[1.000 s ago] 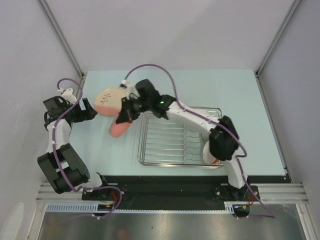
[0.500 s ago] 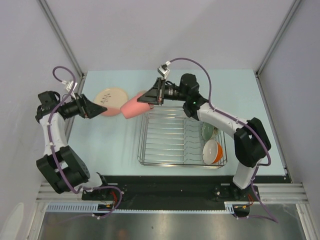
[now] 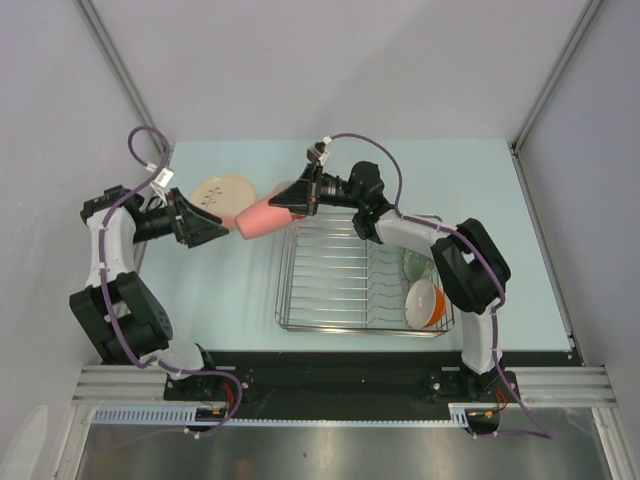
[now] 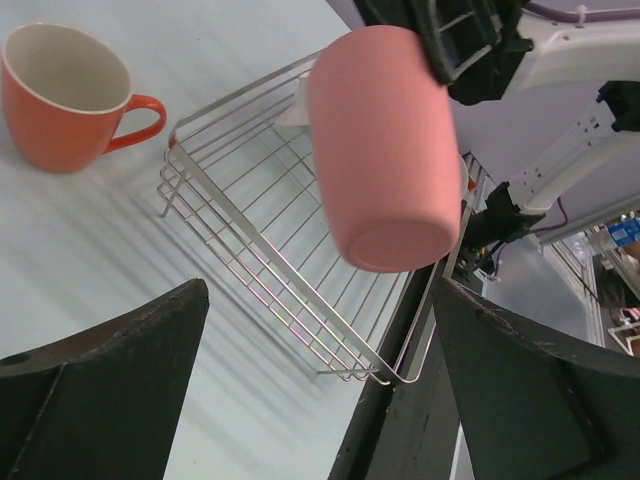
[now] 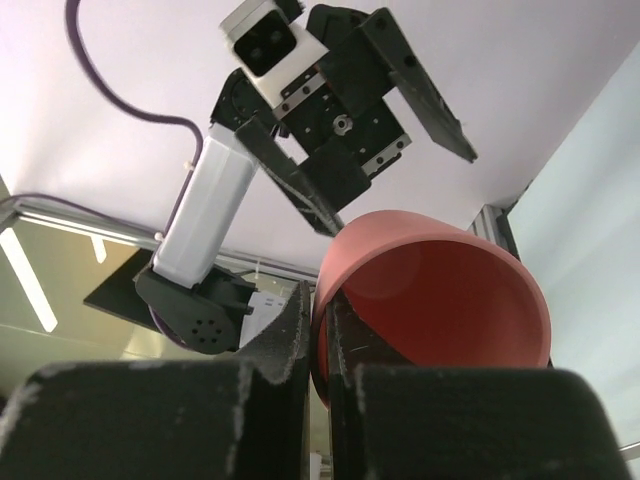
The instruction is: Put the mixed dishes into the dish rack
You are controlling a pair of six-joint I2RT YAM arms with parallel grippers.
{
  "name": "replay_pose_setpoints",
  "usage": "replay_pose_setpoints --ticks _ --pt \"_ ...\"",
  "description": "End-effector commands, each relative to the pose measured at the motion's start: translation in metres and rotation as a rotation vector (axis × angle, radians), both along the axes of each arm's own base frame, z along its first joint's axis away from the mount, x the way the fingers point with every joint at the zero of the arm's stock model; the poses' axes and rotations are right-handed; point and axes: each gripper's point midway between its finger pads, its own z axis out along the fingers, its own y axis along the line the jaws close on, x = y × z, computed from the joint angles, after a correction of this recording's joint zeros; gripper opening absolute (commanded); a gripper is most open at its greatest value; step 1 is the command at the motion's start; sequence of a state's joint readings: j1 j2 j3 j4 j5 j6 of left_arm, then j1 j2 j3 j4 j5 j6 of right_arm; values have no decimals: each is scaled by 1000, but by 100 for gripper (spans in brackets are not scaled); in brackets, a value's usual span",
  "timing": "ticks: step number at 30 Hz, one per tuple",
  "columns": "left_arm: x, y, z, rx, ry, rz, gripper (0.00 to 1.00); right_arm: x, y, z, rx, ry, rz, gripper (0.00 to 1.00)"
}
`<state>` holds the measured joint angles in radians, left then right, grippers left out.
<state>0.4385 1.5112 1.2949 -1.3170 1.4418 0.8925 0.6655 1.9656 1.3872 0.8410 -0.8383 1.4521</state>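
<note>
Shift since the earlier frame: swinging the left fingers (image 4: 100,390) up and in toward the pink cup (image 4: 385,150); tucking the right elbow closer to the dish rack (image 3: 340,327).
Right fingers (image 5: 200,410): pinching the cup's rim tight, one inside and one outside; holding it on its side in the air with its base turned toward the left arm, probably offering it for a handover.
Left fingers: standing fully spread and empty, framing the cup's base without touching it.
Pink cup: hanging over the tabletop (image 3: 500,200) just beside the rack's far left corner, not yet inside.
Dish rack: already carrying a pale green bowl (image 3: 415,262) and an orange bowl (image 3: 427,303) at its right end.
Outside the rack: lying near the left arm, the cream plate (image 3: 222,190); sitting upright on the tabletop near the rack, the orange mug (image 4: 65,95).
</note>
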Motion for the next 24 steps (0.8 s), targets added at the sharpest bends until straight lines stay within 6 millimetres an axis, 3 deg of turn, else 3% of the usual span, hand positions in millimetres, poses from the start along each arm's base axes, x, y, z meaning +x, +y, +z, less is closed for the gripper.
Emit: replay_pose_setpoints --ticks 1,7,21,24 --pt "-15 -24 46 -192 -71 -33 100 3 -1 6 91 0 20 0" --pt "-19 -33 42 -191 -60 -67 100 7 10 0 91 9 27 0" --pt "-20 -44 31 -194 -39 -108 99 -8 41 17 144 6 112 0" --pt "-21 -48 34 -198 -38 -124 79 -7 45 16 158 17 109 0"
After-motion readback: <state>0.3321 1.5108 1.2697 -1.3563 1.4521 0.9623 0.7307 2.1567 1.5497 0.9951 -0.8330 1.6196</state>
